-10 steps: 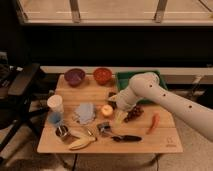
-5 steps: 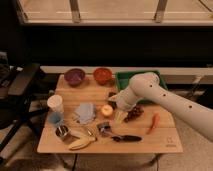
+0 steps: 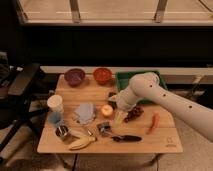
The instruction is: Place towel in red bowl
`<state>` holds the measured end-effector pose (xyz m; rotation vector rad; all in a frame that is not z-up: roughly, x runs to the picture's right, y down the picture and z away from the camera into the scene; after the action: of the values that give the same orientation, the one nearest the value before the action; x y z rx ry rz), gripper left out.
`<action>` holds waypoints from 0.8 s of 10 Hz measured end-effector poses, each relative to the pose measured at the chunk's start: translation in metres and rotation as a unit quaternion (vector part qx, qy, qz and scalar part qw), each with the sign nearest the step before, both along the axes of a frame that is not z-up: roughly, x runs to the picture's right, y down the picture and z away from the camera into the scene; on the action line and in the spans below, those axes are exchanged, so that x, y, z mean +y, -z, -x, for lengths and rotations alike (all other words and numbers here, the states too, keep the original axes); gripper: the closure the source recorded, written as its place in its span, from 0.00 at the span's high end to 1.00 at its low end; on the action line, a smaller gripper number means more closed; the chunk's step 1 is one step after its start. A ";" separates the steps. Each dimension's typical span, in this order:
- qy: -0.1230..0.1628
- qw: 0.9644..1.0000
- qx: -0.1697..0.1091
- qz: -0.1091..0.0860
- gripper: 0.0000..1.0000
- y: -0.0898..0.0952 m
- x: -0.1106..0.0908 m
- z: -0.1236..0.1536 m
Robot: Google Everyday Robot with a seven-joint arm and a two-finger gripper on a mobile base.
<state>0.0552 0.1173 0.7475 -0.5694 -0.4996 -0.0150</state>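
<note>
A pale blue-grey towel [image 3: 84, 112] lies crumpled on the wooden table [image 3: 65, 145], left of centre. The red bowl [image 3: 102, 75] stands at the table's back edge, beside a purple bowl [image 3: 74, 76]. My gripper [image 3: 119, 116] hangs from the white arm over the middle of the table, to the right of the towel and just right of an apple [image 3: 106, 110]. It is apart from the towel.
A green tray [image 3: 125, 80] sits at the back right. Grapes [image 3: 133, 114] and a red chili pepper lie right of the gripper. A white cup [image 3: 55, 103], a blue cup [image 3: 55, 119], a can [image 3: 62, 131] and a banana [image 3: 82, 142] occupy the front left, and a black-handled tool [image 3: 122, 137] the front centre. A black chair [image 3: 20, 95] stands at the left.
</note>
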 end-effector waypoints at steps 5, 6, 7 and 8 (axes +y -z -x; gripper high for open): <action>0.034 0.999 -0.011 -0.009 0.80 -0.038 0.004 0.050; 0.036 0.999 -0.013 -0.008 0.80 -0.046 0.003 0.054; 0.039 0.999 -0.016 -0.008 0.80 -0.061 0.002 0.061; 0.041 0.999 -0.019 -0.008 0.80 -0.071 0.001 0.067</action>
<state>-0.0122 0.1182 0.8185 -0.5742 -0.5124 -0.1076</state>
